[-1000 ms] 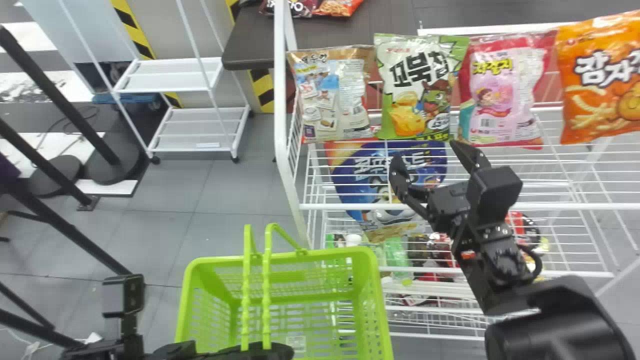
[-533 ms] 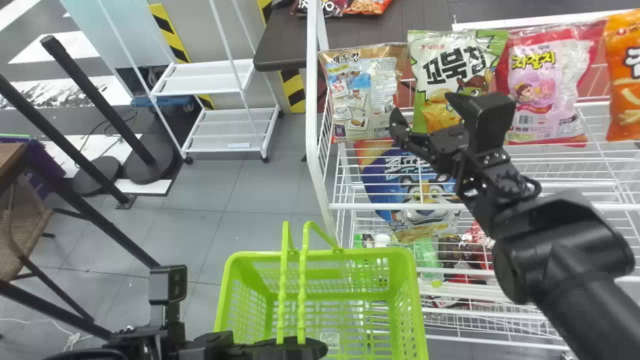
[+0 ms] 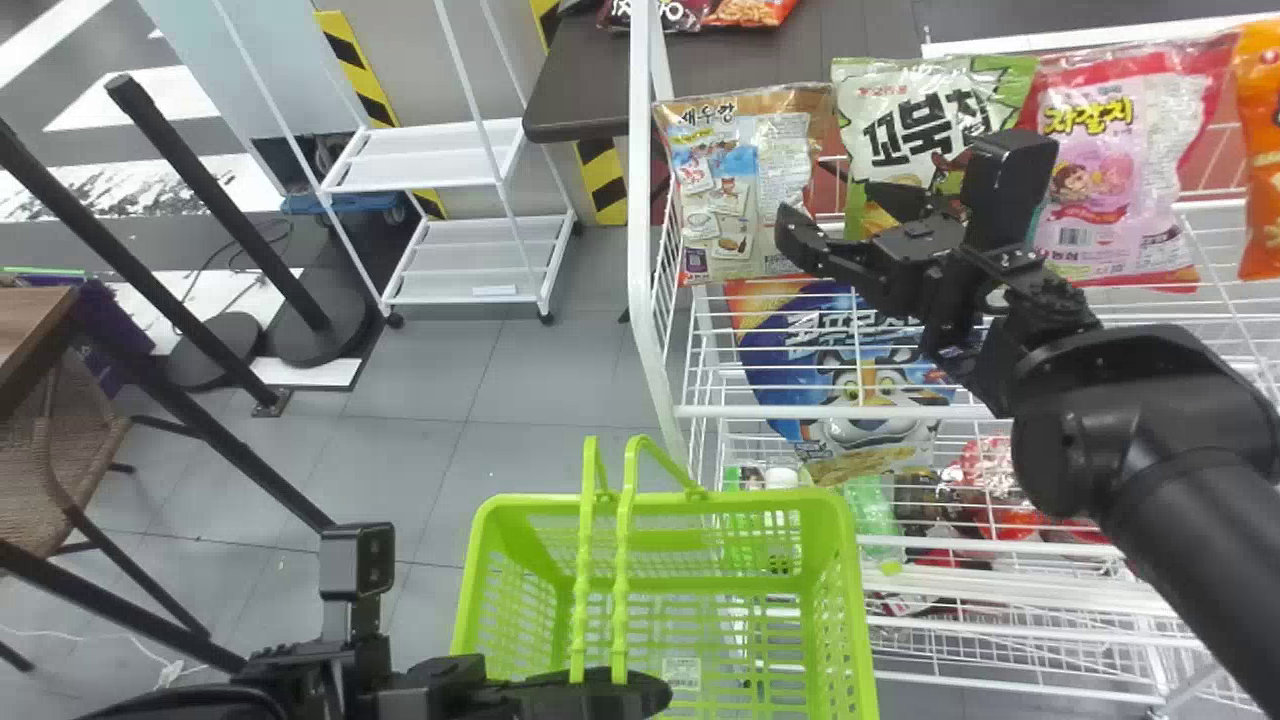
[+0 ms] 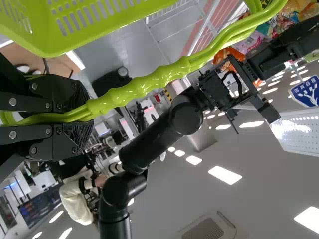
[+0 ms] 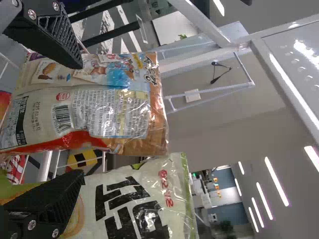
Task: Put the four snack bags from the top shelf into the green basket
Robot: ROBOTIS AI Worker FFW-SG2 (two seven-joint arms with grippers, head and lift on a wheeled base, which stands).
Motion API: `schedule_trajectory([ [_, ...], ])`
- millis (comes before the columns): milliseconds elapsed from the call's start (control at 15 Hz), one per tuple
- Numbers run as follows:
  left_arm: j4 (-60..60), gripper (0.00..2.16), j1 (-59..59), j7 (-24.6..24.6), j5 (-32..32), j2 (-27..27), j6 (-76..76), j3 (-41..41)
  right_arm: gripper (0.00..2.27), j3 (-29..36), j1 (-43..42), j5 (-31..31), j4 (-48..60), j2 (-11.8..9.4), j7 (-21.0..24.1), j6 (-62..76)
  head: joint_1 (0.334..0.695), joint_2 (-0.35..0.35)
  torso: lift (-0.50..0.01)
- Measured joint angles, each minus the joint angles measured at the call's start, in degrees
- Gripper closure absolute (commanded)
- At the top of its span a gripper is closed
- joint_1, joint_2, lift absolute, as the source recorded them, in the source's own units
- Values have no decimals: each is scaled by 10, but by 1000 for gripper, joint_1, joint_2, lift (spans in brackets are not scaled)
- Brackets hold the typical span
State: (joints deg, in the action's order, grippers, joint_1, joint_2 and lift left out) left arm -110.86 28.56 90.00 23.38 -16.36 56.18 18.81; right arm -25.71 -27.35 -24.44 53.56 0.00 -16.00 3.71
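Right gripper [image 3: 828, 203]: fingers stood spread, with nothing pinched. In the head view it lay before the top shelf [image 3: 750, 411], one finger across the tan bag [image 3: 740, 180], the other across the green-and-white bag [image 3: 900, 100]. Whether either finger touched a bag could not be told.

Left gripper [image 3: 655, 690]: fingers were pressed together on the basket's handles [image 3: 625, 560], at the bottom of the head view.

Snack bags, four, in a side-by-side row on the top shelf. From the robot's left: the tan bag; the green-and-white bag; one pink bag with red edges [image 3: 1110, 170]; one orange bag [image 3: 1262, 160], cut by the view's right edge.

Green basket [image 3: 530, 503]: hung by its handles near the rack's left end, lower than the top shelf.

Beneath the top shelf: one blue bag [image 3: 800, 350], seen through white wires.

Beyond the rack: one dark table [image 3: 580, 90], with two packets at its far edge. Farther left: one white shelf unit [image 3: 440, 160], and one wicker chair [image 3: 45, 480].
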Motion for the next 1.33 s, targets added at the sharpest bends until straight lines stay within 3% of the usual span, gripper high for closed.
schedule_trajectory([
  [333,7,2148,2,0,2,-1,-16,-1,56,-15,-86,14,-133,0,-24,18,695,226,0],
  [600,7,2148,3,0,5,1,-23,-1,56,-35,-106,11,-141,0,-49,-41,695,246,0],
  [733,7,2148,5,0,5,2,-30,-2,174,-44,-112,12,-146,0,-61,-45,695,254,0],
  [800,7,2148,6,0,5,3,-34,-1,417,-49,-117,13,-153,0,-74,-44,695,257,0],
  [933,8,2148,7,0,5,4,-39,-2,1123,-53,-125,19,-161,0,-105,-42,695,269,0],
  [1067,9,2148,7,0,4,4,-43,-2,2000,-53,-130,24,-164,0,-121,-43,695,272,0],
  [1133,9,2148,7,0,4,5,-44,-2,2027,-52,-131,24,-165,0,-121,-46,695,272,0],
  [1200,9,2148,7,0,4,5,-45,-2,2213,-49,-131,24,-165,0,-119,-53,695,270,0],
  [1333,10,2148,7,0,4,5,-46,-2,2246,-44,-131,23,-166,0,-111,-60,695,264,0],
])
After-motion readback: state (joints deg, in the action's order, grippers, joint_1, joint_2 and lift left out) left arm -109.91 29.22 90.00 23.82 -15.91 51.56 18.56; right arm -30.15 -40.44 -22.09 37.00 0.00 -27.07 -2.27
